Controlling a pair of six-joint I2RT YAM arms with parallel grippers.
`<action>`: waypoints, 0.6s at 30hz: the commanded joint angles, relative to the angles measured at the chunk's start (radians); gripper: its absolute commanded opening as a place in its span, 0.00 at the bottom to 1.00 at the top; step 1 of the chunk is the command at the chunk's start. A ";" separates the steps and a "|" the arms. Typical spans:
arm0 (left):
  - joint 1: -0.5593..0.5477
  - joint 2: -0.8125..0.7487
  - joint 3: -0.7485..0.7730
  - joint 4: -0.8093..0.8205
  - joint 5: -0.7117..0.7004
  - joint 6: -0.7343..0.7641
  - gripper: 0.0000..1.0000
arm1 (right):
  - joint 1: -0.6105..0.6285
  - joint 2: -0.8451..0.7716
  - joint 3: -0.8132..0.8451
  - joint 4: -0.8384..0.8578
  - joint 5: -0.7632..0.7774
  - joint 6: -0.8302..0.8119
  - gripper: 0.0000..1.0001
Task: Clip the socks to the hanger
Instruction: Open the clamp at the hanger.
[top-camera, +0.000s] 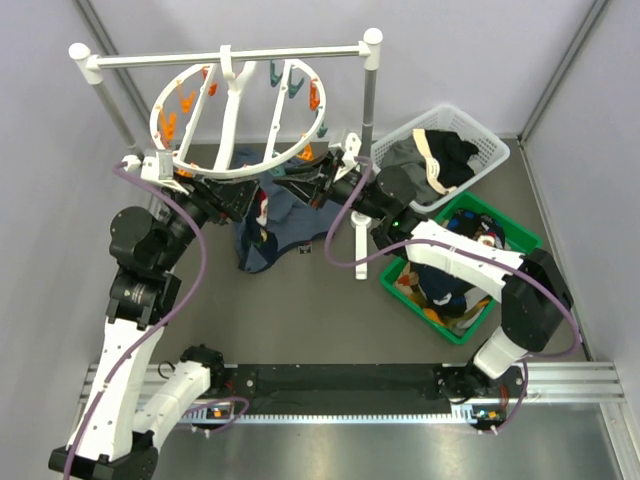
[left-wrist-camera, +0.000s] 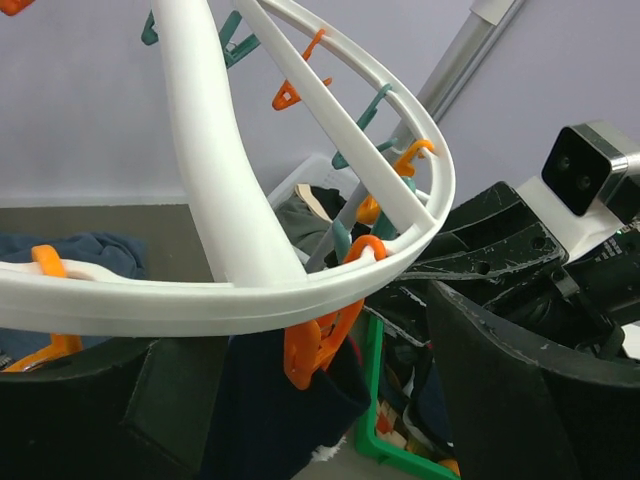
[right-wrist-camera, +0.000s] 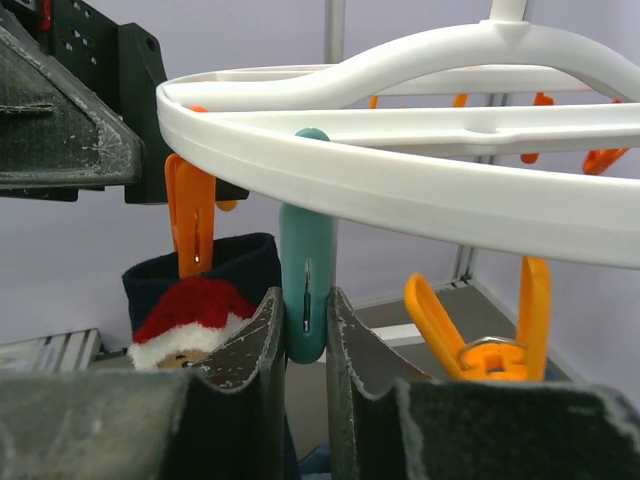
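- Looking down from above, found the hanger (top-camera: 233, 110) hooked on the bar of the white rack (top-camera: 230, 56) at the far side of the table, tilted with its near rim low. Saw the left claw (top-camera: 222, 195) and the right claw (top-camera: 312, 185) both up at that near rim, with a green bin (top-camera: 395, 285) and a white basket (top-camera: 490, 150) of clothes off to the right.
- Through the left wrist camera, found the left claw spread wide, with the hanger's rim crossing between its fingers (left-wrist-camera: 520, 400). Could not tell whether either finger touched the rim. Noted a dark sock (left-wrist-camera: 270, 410) hanging from an orange clip (left-wrist-camera: 315, 345) under the rim, in the gap.
- Through the right wrist camera, found the right claw squeezed together on a teal clip (right-wrist-camera: 305, 300) under the rim. Saw the sock, showing a red and white patch, pinched in the orange clip just to the left.
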 joint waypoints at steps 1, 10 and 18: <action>-0.005 -0.020 0.066 -0.009 0.026 0.007 0.83 | 0.001 -0.020 0.016 0.036 -0.016 0.024 0.00; -0.005 -0.072 0.198 -0.232 0.104 0.067 0.90 | 0.086 -0.080 0.027 -0.130 0.151 -0.056 0.00; -0.005 -0.056 0.243 -0.257 0.316 0.023 0.88 | 0.132 -0.082 0.102 -0.283 0.268 -0.080 0.00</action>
